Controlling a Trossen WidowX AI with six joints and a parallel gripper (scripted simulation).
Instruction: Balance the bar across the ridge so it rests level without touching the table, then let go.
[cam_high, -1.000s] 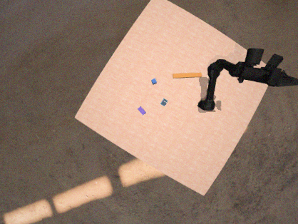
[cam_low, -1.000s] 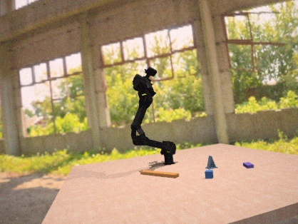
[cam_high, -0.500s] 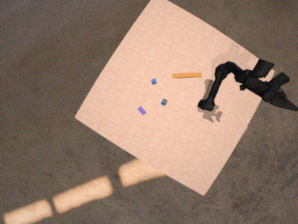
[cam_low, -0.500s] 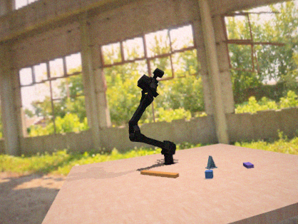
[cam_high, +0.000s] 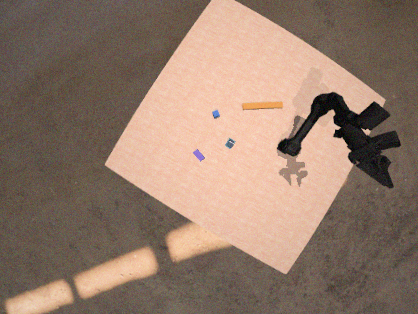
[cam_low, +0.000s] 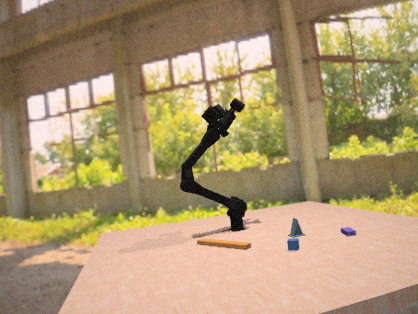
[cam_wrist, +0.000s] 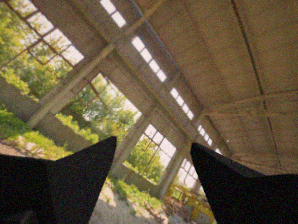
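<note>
The orange bar (cam_high: 262, 106) (cam_low: 223, 244) lies flat on the table. The ridge, a small dark teal wedge (cam_high: 230, 143) (cam_low: 296, 229), stands upright on the table with nothing across its peak, away from the bar. My gripper (cam_wrist: 154, 144) (cam_high: 387, 175) is open and empty, raised high and pointed away from the bar and the ridge, out past the table edge in the top view. The wrist view shows only the two black fingers against the building. In the exterior view the fingers are hard to make out behind the wrist parts.
A blue cube (cam_high: 216, 114) (cam_low: 293, 244) sits near the ridge. A flat purple block (cam_high: 199, 155) (cam_low: 348, 231) lies on the ridge's other side. The arm's base (cam_high: 289, 146) (cam_low: 237, 220) stands on the pinkish table (cam_high: 165, 130) (cam_low: 165, 280).
</note>
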